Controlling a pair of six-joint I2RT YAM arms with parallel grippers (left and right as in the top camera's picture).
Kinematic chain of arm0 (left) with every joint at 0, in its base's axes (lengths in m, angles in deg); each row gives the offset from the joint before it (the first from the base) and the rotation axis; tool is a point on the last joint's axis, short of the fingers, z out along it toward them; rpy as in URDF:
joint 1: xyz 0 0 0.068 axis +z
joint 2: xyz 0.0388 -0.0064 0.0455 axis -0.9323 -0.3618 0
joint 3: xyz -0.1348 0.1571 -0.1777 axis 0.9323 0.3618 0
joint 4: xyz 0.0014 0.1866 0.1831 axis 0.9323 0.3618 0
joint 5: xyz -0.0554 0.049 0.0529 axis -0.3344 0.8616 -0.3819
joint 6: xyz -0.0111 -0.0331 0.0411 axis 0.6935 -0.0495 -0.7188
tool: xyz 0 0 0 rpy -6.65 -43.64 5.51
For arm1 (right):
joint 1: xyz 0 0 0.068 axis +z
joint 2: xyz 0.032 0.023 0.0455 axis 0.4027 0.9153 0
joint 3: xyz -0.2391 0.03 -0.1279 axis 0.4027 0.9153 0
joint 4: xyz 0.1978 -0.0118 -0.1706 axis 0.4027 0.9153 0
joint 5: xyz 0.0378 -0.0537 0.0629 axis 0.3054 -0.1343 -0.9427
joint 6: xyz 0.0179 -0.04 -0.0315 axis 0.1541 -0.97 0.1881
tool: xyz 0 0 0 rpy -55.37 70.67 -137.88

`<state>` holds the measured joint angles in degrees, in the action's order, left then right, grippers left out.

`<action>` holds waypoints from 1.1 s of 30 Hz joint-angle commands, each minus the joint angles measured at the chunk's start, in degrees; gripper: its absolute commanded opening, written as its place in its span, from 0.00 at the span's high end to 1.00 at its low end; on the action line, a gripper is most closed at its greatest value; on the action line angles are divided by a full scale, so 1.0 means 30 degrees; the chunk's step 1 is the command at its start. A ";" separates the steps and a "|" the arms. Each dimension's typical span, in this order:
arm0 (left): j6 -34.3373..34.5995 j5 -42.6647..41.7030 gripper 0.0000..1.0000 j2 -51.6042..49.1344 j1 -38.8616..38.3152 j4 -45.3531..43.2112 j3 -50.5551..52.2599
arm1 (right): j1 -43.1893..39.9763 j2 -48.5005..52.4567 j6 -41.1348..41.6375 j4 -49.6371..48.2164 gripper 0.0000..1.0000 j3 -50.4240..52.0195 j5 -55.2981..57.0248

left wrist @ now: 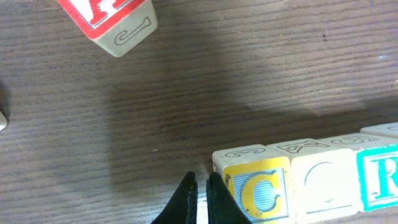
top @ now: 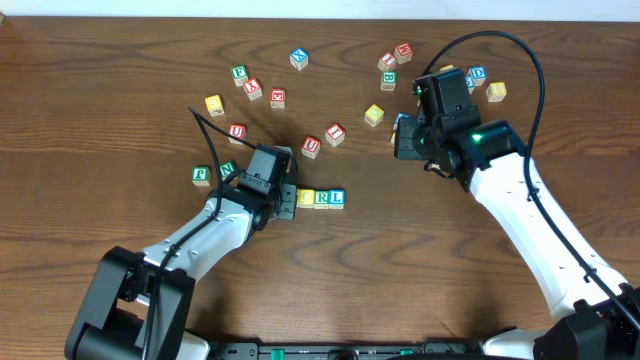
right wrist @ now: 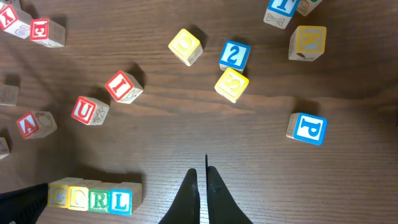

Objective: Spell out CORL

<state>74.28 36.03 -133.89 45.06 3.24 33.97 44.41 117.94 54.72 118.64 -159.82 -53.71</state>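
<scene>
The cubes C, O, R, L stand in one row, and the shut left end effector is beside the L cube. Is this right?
No: the shut left end effector is beside the C cube, not the L cube, as the left wrist view shows.

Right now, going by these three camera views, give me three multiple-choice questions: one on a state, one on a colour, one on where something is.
1. How is the right gripper?
A) wide open
B) shut on a cube
C) shut and empty

2. What colour is the letter on the R cube?
A) red
B) green
C) blue

3. Where is the four-cube row?
A) beside the left gripper
B) under the right gripper
C) stacked in a tower

Answers:
1 C, its fingers are together with nothing between them.
2 B, the R shows green in the row.
3 A, the C cube sits right beside that gripper's fingers.
</scene>
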 commanded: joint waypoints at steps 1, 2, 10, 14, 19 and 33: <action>-0.0430 -0.0255 0.93 -0.0182 0.0066 0.0015 0.0321 | 0.0015 -0.0437 0.0109 0.0058 0.99 -0.0240 0.0226; -0.0430 -0.0255 0.93 -0.0182 0.0066 0.0022 0.0321 | 0.0022 -0.0437 0.0109 0.0058 0.99 -0.0233 0.0226; -0.0597 -0.0408 0.93 -0.0182 0.0066 0.0029 0.0321 | 0.0015 -0.0437 0.0109 0.0051 0.99 -0.0233 0.0226; -0.0692 -0.0634 0.93 -0.0182 0.0066 0.0044 0.0321 | 0.0015 -0.0437 0.0109 0.0051 0.99 -0.0233 0.0226; -0.0699 -0.0772 0.92 -0.0182 0.0066 0.0124 0.0321 | 0.0015 -0.0437 0.0109 0.0051 0.99 -0.0233 0.0226; -0.0692 -0.0889 0.93 -0.0182 0.0066 0.0255 0.0321 | 0.0015 -0.0437 0.0102 0.0058 0.99 -0.0233 0.0233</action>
<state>72.73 34.10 -133.89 45.06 3.86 33.97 44.41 117.94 54.72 118.64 -159.82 -53.71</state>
